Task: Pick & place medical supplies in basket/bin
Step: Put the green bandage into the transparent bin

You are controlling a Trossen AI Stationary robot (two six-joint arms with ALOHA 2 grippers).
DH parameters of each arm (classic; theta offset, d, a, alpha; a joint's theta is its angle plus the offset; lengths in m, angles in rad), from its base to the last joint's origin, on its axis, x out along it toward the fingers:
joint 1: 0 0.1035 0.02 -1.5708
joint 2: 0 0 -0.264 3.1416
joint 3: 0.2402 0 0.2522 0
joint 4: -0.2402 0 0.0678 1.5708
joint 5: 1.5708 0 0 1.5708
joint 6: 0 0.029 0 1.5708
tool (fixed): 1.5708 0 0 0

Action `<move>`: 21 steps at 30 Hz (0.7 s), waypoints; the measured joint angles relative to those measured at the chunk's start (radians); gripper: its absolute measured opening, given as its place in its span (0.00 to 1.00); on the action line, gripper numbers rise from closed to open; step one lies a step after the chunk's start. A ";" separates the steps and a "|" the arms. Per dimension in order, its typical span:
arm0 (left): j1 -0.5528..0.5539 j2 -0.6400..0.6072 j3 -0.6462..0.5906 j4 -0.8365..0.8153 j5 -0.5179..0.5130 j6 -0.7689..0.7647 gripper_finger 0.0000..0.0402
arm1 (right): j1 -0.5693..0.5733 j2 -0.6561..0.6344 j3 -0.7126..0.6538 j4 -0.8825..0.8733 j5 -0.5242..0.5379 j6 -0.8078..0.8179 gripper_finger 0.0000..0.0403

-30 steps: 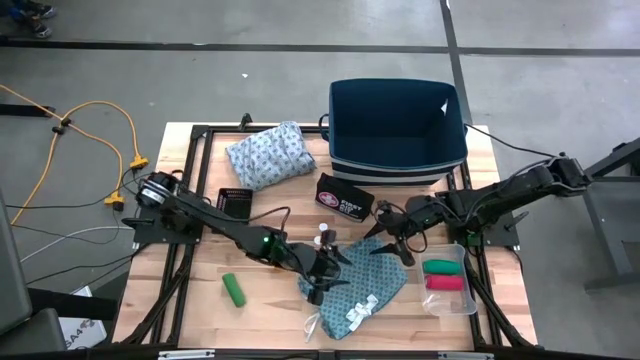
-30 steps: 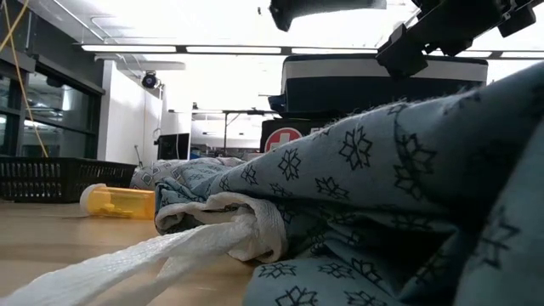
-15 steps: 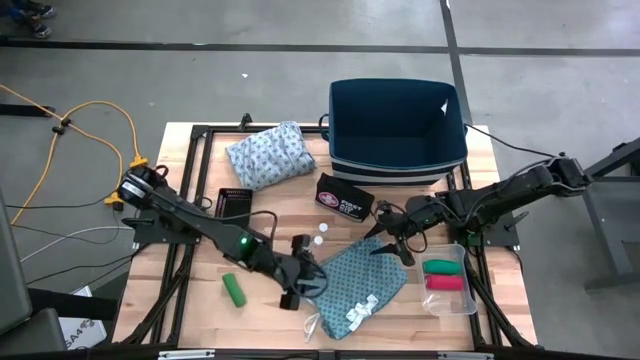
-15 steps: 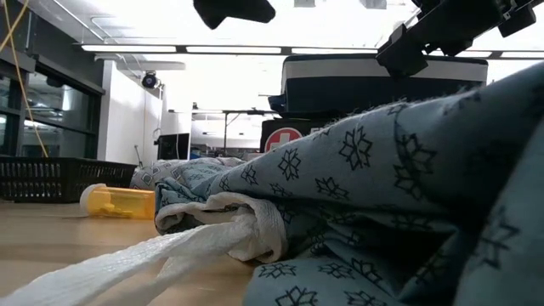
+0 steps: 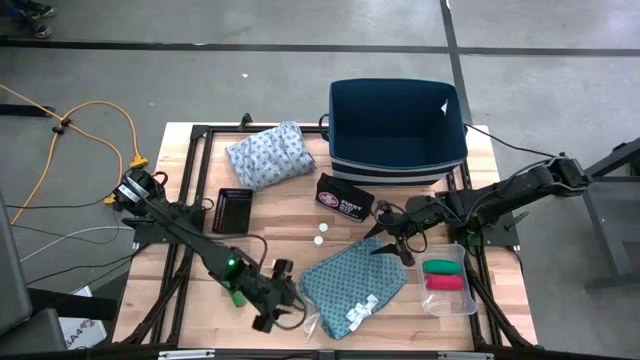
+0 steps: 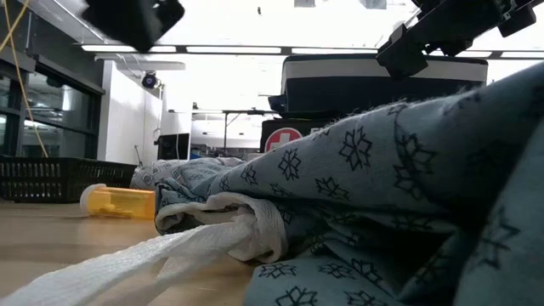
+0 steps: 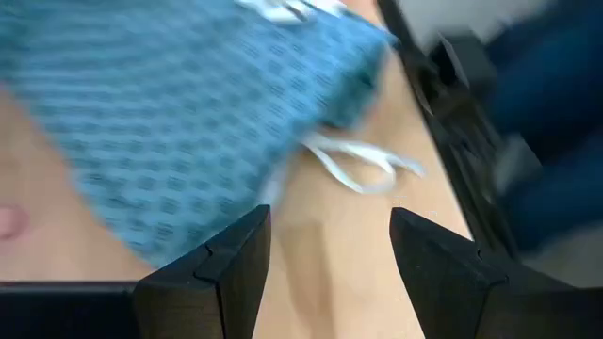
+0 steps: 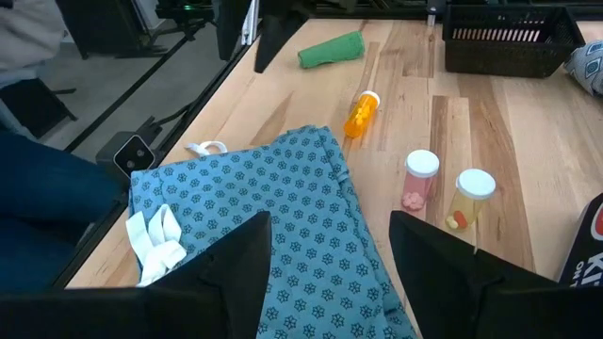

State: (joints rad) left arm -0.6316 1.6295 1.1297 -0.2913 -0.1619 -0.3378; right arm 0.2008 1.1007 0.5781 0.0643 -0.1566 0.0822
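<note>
The black pouch [image 5: 344, 197], lying beyond the right gripper's [image 5: 397, 237] jaws and in front of the navy bin [image 5: 397, 128], carries a white cross in a red circle and white lettering that reads "FIRST AID KIT" in the high view. In the low view only its red-and-white cross emblem shows clearly. Nothing else is legible.

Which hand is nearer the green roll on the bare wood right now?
Left. The left hand hangs just beside the green roll, toward the teal cloth. The right hand is across that cloth, at its far corner near the clear tray.
</note>
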 joint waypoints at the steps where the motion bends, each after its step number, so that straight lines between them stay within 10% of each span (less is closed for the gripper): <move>1: -0.008 0.000 -0.004 -0.004 0.026 0.021 0.53 | 0.000 0.000 0.000 0.000 0.000 0.000 0.51; 10: -0.051 -0.003 -0.004 -0.098 0.174 0.114 0.53 | 0.000 0.000 0.000 0.000 0.000 0.000 0.51; 21: -0.126 -0.003 -0.004 -0.268 0.070 -0.015 0.53 | 0.000 0.000 0.000 0.000 0.000 0.000 0.51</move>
State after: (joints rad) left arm -0.7575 1.6266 1.1252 -0.5593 -0.0922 -0.3525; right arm 0.2008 1.1007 0.5781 0.0643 -0.1566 0.0825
